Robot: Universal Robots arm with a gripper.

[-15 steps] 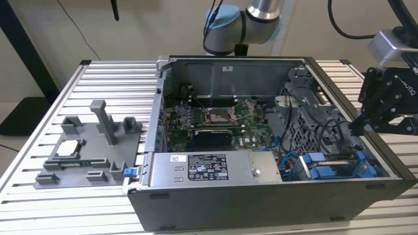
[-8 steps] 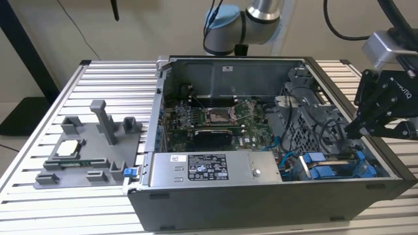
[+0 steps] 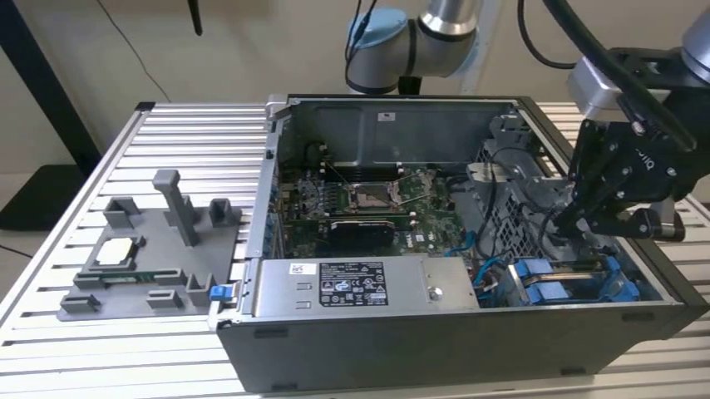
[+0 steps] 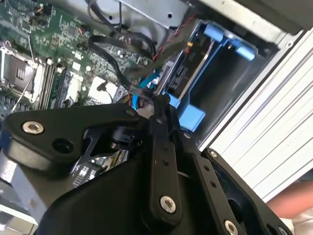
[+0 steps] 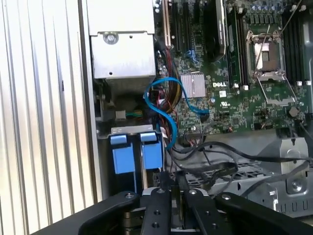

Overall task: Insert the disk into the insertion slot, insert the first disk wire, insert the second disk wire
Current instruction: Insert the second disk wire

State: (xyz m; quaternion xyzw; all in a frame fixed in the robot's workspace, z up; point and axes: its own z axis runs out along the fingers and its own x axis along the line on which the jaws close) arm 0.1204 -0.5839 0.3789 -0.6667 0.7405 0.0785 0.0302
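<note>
gripper (image 3: 586, 218) is low inside the open computer case (image 3: 466, 345), over the drive cage at the exterior view's right. in the second wrist view the fingertips (image 4: 157, 100) look closed on the end of a black wire (image 4: 108, 54), right at the edge of the disk (image 4: 188, 76). the disk already sits in the insertion slot (image 4: 230, 83), between the blue carrier rails (image 4: 222, 39), so the disk step looks done and one wire is in hand. which of the two wires it is, i cannot tell.

judgement on doing this step well: the connector must meet the port on the disk's edge squarely. keep the plug in line with the port, push along the port axis only, gently, and watch that the wire's loop does not twist the plug off line. whether the plug is already seated is hidden by the fingers.

around: blue data cable (image 5: 164, 105) curls near the blue tabs (image 5: 136, 152) and a bundle of black cables (image 5: 230, 156) crosses just beside the gripper; either could snag a finger. motherboard (image 5: 230, 88) with open processor socket (image 5: 266, 54) lies well apart. power supply (image 3: 361, 285) sits at the case front. grey fixture tray (image 3: 150, 266) stands on the slatted table (image 3: 66, 353), apart from the work.
</note>
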